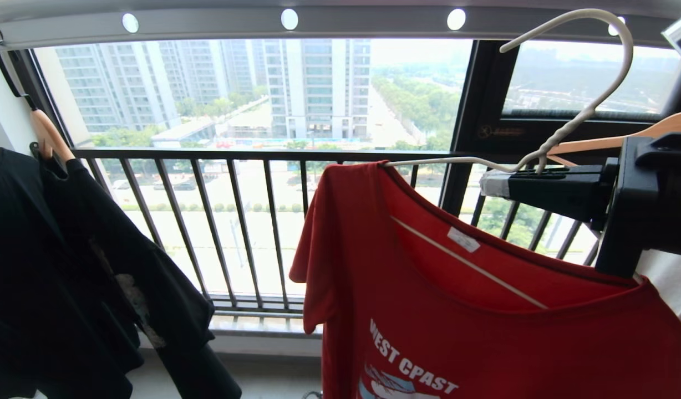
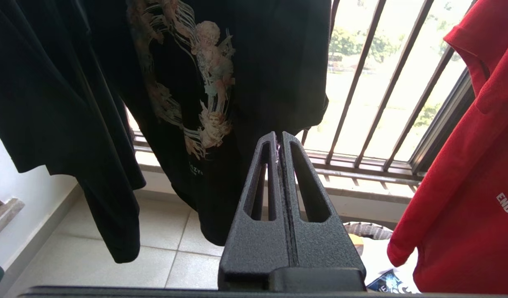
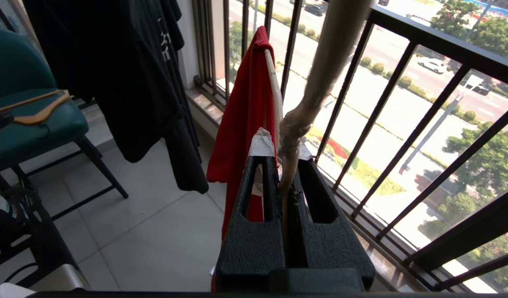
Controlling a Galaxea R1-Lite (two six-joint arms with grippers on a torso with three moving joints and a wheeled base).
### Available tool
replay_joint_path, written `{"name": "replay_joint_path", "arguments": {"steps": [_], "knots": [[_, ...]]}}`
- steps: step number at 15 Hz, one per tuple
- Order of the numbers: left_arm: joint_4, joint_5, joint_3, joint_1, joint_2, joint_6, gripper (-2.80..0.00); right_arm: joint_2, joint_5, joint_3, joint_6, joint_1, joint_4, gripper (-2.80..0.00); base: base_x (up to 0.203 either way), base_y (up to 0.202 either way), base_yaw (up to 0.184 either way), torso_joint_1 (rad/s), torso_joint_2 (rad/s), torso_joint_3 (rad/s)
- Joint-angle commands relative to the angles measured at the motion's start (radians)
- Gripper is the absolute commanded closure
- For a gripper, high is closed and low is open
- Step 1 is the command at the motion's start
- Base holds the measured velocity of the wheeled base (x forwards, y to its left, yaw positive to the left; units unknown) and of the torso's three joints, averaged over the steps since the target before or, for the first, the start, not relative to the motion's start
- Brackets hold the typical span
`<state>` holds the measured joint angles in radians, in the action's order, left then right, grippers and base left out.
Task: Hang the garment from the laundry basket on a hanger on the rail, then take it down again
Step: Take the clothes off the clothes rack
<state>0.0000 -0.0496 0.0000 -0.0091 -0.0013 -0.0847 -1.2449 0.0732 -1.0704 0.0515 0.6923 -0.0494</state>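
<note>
The right gripper (image 1: 532,169) pinches the hanger (image 1: 573,119) neck; its hook points up, just below the rail (image 1: 374,22).

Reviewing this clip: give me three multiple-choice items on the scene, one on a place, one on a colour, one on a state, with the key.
1. Where is the hanger's hook?
A on the rail
B below the rail, off it
C in the basket

2. What colour is the garment on the hanger?
A red
B white
C green

3. What is the right gripper doing?
A hanging open
B shut on nothing
C clamping the hanger's neck

Key: B, the hook hangs free under the rail; A, red with white lettering; C, its fingers pinch the twisted wire neck.
</note>
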Motion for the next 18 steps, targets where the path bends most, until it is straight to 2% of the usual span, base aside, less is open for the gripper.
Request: {"name": "replay_joint_path", "arguments": {"steps": [1, 3, 6, 12, 15, 18], "knots": [[0.0, -0.001, 0.0, 0.0, 0.001, -0.001, 0.0, -0.003, 0.0, 0.073, 0.002, -0.002, -0.03, 0.0, 0.0, 0.0, 0.0, 0.0, 0.0, 0.0], [0.0, -0.001, 0.0, 0.0, 0.001, -0.001, 0.0, -0.005, 0.001, 0.11, 0.0, -0.033, -0.063, 0.0, 0.0, 0.0, 0.0, 0.0, 0.0, 0.0], [0.0, -0.003, 0.0, 0.0, 0.001, -0.003, 0.0, -0.036, 0.017, 0.097, 0.005, -0.056, -0.154, 0.0, 0.0, 0.0, 0.0, 0.0, 0.0, 0.0], [0.0, -0.003, 0.0, 0.0, 0.001, -0.003, 0.0, -0.105, 0.042, 0.098, 0.001, -0.056, -0.158, 0.0, 0.0, 0.0, 0.0, 0.0, 0.0, 0.0], [0.01, -0.001, -0.008, 0.0, 0.002, 0.029, 0.0, -0.143, 0.042, 0.096, -0.001, -0.056, -0.161, 0.0, 0.0, 0.0, 0.0, 0.0, 0.0, 0.0], [0.006, 0.005, -0.11, 0.0, 0.091, 0.022, 0.0, -0.17, 0.042, 0.096, -0.001, -0.056, -0.163, 0.0, 0.0, 0.0, 0.0, 0.0, 0.0, 0.0]]}}
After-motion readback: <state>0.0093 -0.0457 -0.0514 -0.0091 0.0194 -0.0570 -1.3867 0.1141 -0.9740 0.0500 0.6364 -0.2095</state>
